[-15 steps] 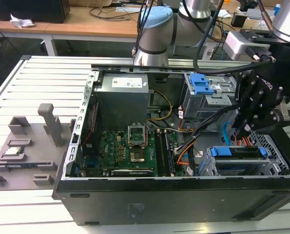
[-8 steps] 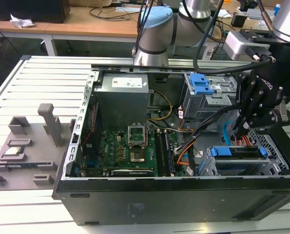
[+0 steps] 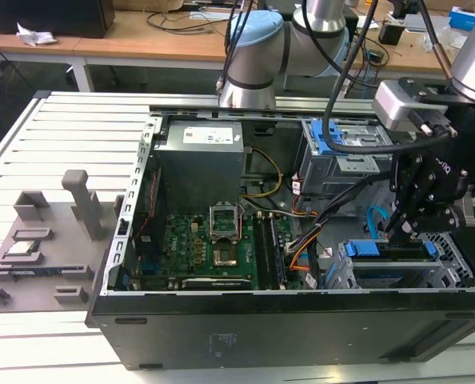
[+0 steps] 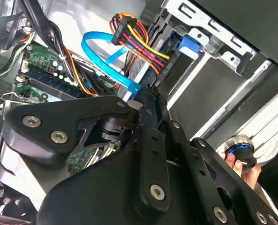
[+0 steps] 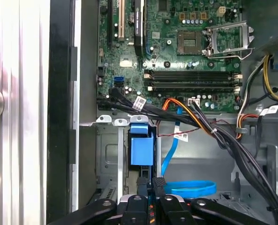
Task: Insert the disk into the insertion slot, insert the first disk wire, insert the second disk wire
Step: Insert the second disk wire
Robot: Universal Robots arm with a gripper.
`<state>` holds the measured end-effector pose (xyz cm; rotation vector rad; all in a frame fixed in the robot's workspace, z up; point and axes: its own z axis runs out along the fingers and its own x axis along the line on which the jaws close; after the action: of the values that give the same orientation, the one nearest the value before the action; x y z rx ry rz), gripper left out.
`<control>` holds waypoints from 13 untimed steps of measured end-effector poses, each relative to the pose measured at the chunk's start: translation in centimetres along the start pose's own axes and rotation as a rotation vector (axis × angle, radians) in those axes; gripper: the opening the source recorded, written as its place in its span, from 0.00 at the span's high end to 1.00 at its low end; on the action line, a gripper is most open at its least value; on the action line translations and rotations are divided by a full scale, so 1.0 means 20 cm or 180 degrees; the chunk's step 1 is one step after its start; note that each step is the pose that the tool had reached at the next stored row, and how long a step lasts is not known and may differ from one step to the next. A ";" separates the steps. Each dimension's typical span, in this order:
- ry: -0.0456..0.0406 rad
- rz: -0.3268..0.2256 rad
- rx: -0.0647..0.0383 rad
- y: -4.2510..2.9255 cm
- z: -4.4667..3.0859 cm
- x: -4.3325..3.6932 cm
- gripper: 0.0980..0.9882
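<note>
Silver-grey disk in its bright blue plastic carrier [image 3: 385,250] sits already seated in the low perforated silver insertion slot [image 3: 445,268], directly under the gripper [image 3: 403,226], whose black fingers [image 5: 150,190] look nearly closed, though what they pinch I cannot tell. Doing this step well probably means a square, straight push at the disk's edge. Beyond the disk, the red-orange-yellow first disk wire [image 4: 134,40] and looping light-blue second disk wire [image 4: 106,58] hang inside the open black computer case [image 3: 245,324].

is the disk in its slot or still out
In: the disk with its blue carrier sits inside the insertion slot, and the gripper is just above it.
</note>
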<state>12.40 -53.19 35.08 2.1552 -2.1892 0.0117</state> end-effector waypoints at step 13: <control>-0.0002 0.0000 -0.0001 -0.022 0.033 -0.002 0.93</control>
<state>12.82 -53.19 34.39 2.1552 -2.1894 0.0107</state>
